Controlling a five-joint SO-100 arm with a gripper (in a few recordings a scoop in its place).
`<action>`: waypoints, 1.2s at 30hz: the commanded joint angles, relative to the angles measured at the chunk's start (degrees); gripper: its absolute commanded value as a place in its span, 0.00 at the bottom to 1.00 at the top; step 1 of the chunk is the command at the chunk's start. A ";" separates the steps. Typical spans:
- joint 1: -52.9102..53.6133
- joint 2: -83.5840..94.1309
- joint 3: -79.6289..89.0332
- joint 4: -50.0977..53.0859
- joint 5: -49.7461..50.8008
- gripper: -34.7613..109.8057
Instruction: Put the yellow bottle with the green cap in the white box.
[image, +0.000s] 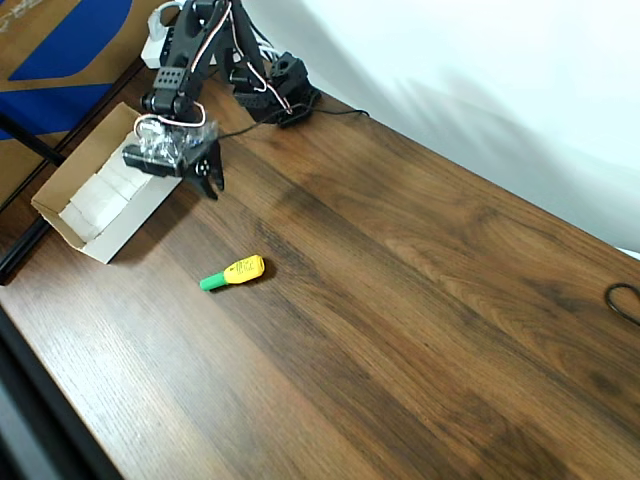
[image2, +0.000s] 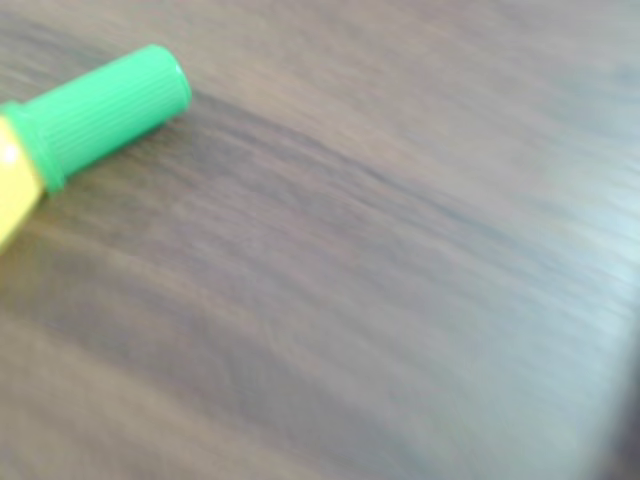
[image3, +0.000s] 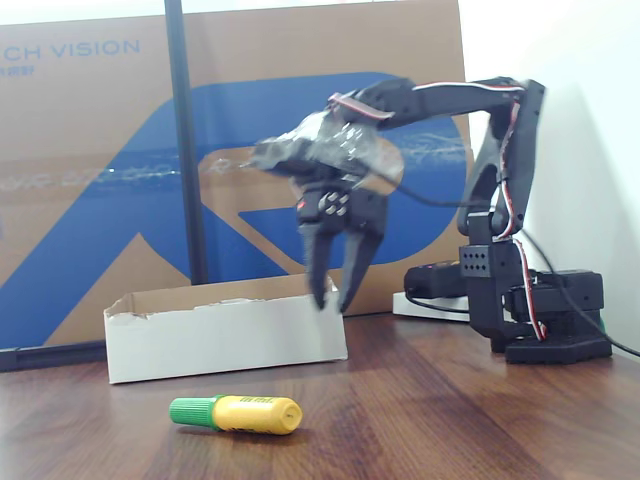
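Yellow bottle with the green cap (image3: 238, 413) lies flat; "CH VISION" cardboard (image3: 80, 150) behind, gripper (image3: 332, 297) parted.

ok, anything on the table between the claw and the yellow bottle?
Nothing: in the overhead view only bare wood separates the claw from the yellow bottle. The white box sits off to the side.

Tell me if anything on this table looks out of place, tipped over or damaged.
The yellow bottle with the green cap lies on its side on the bare wooden table, outside the white box. It looks intact, with nothing spilled. The gripper hangs open above the table near the box, holding nothing.
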 joint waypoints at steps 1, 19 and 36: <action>-2.20 -4.04 -5.71 -0.79 0.26 0.31; -3.08 -24.79 -27.77 -6.50 -1.05 0.33; -4.31 -46.93 -49.92 -7.73 -0.62 0.35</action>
